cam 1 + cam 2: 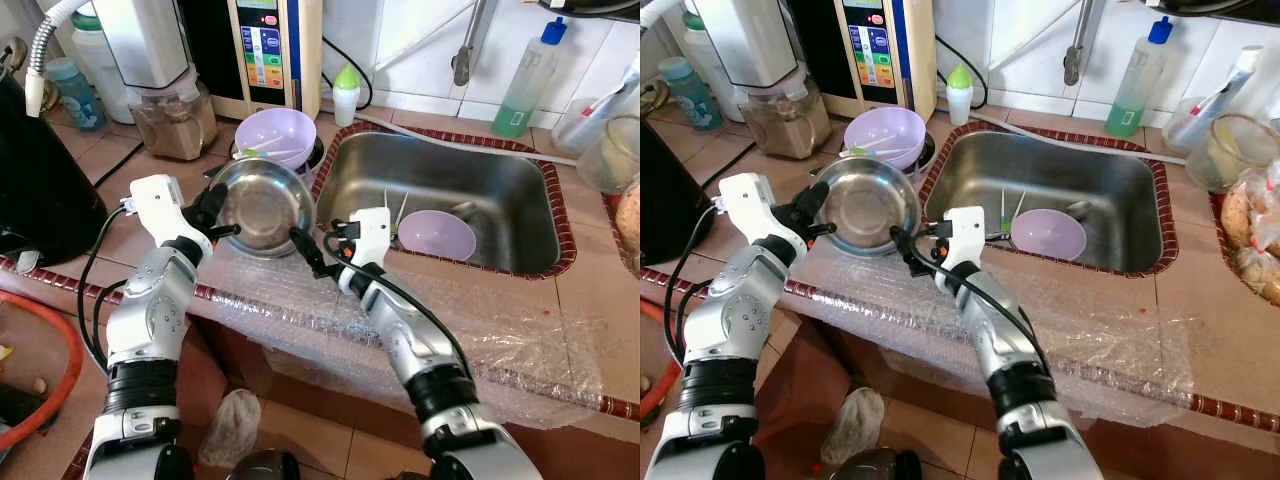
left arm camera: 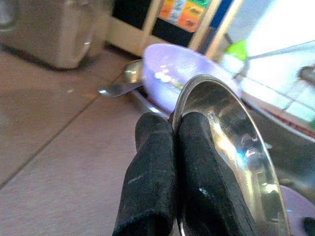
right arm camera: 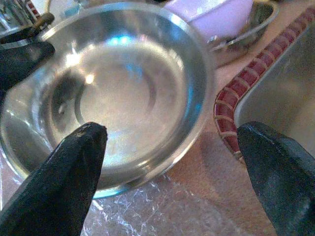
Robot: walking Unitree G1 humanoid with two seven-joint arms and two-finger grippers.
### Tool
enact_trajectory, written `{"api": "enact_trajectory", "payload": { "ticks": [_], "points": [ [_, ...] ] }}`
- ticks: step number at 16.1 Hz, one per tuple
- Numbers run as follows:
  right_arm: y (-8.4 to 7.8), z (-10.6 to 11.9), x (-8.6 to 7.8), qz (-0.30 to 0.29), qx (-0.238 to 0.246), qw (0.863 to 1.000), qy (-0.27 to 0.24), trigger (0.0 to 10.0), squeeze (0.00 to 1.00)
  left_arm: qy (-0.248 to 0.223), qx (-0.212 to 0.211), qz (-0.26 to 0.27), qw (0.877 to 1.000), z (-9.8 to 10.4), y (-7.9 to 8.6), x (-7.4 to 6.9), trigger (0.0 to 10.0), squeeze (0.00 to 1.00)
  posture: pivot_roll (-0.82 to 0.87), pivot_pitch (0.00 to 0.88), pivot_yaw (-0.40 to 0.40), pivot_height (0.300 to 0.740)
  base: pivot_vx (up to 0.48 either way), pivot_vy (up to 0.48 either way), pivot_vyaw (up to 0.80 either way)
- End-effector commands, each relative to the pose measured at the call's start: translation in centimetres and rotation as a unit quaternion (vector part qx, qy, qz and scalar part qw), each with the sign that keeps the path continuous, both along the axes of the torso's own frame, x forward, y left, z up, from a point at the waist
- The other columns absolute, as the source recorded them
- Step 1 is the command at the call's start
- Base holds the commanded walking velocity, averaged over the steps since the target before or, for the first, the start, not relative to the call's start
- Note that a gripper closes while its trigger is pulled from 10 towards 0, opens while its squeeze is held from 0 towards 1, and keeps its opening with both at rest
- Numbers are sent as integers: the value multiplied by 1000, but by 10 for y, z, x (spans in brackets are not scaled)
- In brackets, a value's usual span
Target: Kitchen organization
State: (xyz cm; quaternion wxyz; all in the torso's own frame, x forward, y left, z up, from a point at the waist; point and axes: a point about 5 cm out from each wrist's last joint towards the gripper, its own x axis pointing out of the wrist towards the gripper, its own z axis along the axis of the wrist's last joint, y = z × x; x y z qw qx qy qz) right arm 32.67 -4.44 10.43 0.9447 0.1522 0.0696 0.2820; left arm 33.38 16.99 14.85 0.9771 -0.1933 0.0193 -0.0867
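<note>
- Head views: the steel bowl point(image 1: 262, 205) is tipped up on the tiled counter point(image 1: 120, 165), just left of the sink point(image 1: 455, 190) rim. The left gripper point(image 1: 212, 216) is clamped onto the bowl's left edge. The right gripper point(image 1: 308, 250) sits at the bowl's near-right edge with its fingers spread, holding nothing. A lilac bowl point(image 1: 274, 135) sits right behind the steel one, so it's tight back there. A sheet of bubble wrap point(image 1: 450, 330) hangs over the counter's front edge.
- Left wrist view: 2 black fingers point(image 2: 147, 167) pinch the steel rim, one on each side. The lilac bowl is close behind.
- Right wrist view: both fingertips point(image 3: 74, 162) are wide apart, with the steel bowl between them and the sink's red tile border point(image 3: 236, 113) to one side.
</note>
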Motion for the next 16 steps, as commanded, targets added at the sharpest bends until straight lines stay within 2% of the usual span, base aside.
{"api": "enact_trajectory", "payload": {
  "ticks": [1,4,5,6,7,10,16],
  "points": [
    [4,3,4,-4,3,1000,3,10000,0,-25,-6,-16,1000,8,-4,-2,0,0,35,0,38,740,0,0,0],
    [5,0,9,-16,7,1000,26,10000,0,-38,-18,-35,999,12,-9,-6,0,0,51,0,28,740,0,0,0],
    [3,1,12,-29,24,999,35,3176,0,-39,-21,-37,998,11,-8,-7,0,0,52,0,27,740,0,0,0],
    [2,1,13,-33,27,998,36,3176,0,-40,-23,-38,998,11,-8,-8,0,0,52,0,27,740,0,0,0],
    [-2,6,18,-53,37,997,32,0,0,-43,-25,-40,998,12,-9,-8,0,0,53,0,25,740,0,0,0],
    [-10,13,25,-78,65,994,38,0,0,-48,-29,-50,997,14,-12,-9,0,0,52,0,26,740,0,0,0],
    [-15,9,26,-91,72,992,55,0,0,-52,-39,-68,996,14,-19,-8,0,0,36,0,40,740,0,0,0]
  ]
}}
